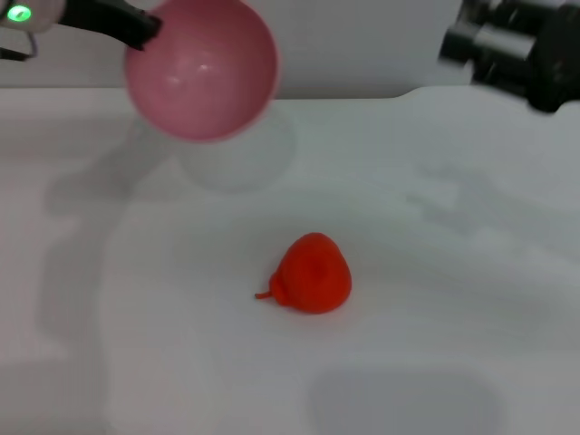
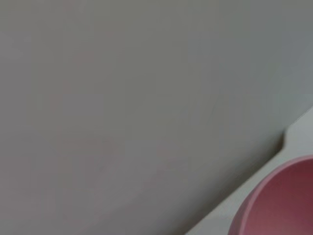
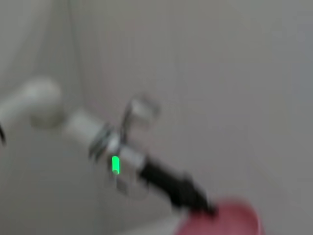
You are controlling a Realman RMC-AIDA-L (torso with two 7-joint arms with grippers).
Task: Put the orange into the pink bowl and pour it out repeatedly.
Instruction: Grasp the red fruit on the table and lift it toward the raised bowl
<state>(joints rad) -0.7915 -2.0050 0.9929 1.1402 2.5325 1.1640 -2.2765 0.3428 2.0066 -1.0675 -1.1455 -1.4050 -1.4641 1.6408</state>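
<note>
Orange [image 1: 313,273] lying on white table [image 1: 453,272], near-centre, stem nub pointing left, nothing touching it. Sitting well apart from both grippers and from the bowl.

Farther back and to the left: pink bowl [image 1: 201,68] hanging in the air above the table, tipped over so its open inside is facing the head cam, casting a faint shadow on the table just beneath and behind. Holding nothing visible. Being gripped at its upper-left rim by left gripper [image 1: 140,29], black fingers clamped on the rim, arm w/ green light reaching in from far left. Showing also in right wrist view: black fingers of left gripper [image 3: 193,198] meeting pink bowl [image 3: 225,218] at its edge, green light glowing on the wrist behind. In left wrist view only a curved piece of pink bowl [image 2: 283,200] peeking in at the corner, rest being plain grey wall and a strip of table edge.

Far right: right gripper [image 1: 517,50] hovering high above the table, well clear of orange and bowl, carrying nothing visible; fingers open or closed — can't tell, too blurred.
</note>
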